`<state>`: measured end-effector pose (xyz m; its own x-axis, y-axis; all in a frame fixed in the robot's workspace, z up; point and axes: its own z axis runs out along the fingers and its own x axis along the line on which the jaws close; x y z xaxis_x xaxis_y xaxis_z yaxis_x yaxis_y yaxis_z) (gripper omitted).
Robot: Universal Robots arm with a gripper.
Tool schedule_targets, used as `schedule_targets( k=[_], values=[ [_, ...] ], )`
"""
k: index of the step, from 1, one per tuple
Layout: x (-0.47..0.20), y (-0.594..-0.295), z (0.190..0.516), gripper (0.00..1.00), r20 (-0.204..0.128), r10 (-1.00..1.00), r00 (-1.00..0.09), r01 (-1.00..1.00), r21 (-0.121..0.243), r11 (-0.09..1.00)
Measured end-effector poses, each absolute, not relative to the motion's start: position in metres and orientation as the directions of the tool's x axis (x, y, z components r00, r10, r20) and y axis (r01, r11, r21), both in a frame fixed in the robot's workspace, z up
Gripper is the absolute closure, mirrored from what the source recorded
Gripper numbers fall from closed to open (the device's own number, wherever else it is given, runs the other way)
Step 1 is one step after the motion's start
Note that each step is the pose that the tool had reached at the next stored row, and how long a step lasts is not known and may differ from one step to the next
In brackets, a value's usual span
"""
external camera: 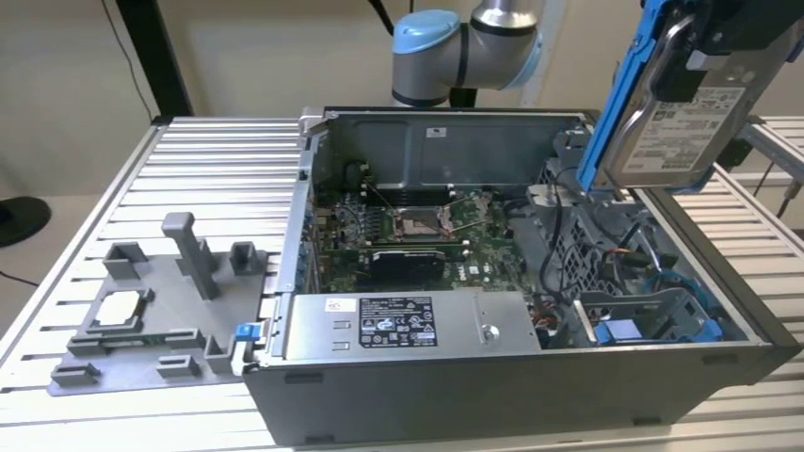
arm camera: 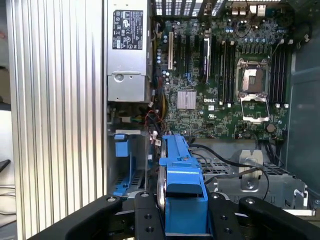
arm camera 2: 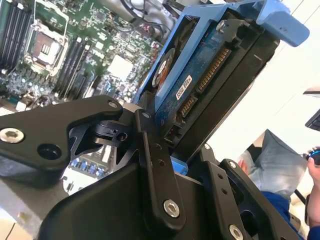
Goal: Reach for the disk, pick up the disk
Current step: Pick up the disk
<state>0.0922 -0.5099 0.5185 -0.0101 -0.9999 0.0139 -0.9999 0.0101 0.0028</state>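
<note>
The disk, a flat silver drive with a white label and blue side rails, hangs upright above the open computer case at the exterior view's upper right. My gripper is shut on its top end, holding it clear of the case. In the second wrist view the disk shows its blue circuit side and connector, clamped between my black fingers. The first wrist view looks down the blue rail of the disk, which sits in my gripper.
Inside the case are the motherboard, a grey power supply and a blue drive bay. A grey fixture holding a small chip lies on the slatted table at the exterior view's left. A person's sleeve is nearby.
</note>
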Motion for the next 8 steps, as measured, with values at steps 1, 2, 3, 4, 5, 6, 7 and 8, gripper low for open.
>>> schedule_targets(
  k=[1, 2, 3, 4, 5, 6, 7, 8],
  values=[
    [0.092, -0.511, 0.518, 1.00, 0.014, -1.000, -0.010, -1.000, 0.003, 0.010],
    [0.092, -0.513, 0.518, 1.00, 0.014, -1.000, -0.010, -1.000, 0.003, 0.010],
    [0.093, -0.514, 0.518, 1.00, 0.014, -1.000, -0.010, -1.000, 0.003, 0.010],
    [0.093, -0.516, 0.518, 1.00, 0.014, -1.000, -0.010, -1.000, 0.003, 0.010],
    [0.093, -0.517, 0.518, 1.00, 0.014, -1.000, -0.010, -1.000, 0.003, 0.010],
    [0.093, -0.519, 0.518, 1.00, 0.014, -1.000, -0.010, -1.000, 0.003, 0.010],
    [0.093, -0.520, 0.518, 1.00, 0.014, -1.000, -0.010, -1.000, 0.003, 0.010],
    [0.093, -0.521, 0.518, 1.00, 0.014, -1.000, -0.010, -1.000, 0.003, 0.010]
  ],
)
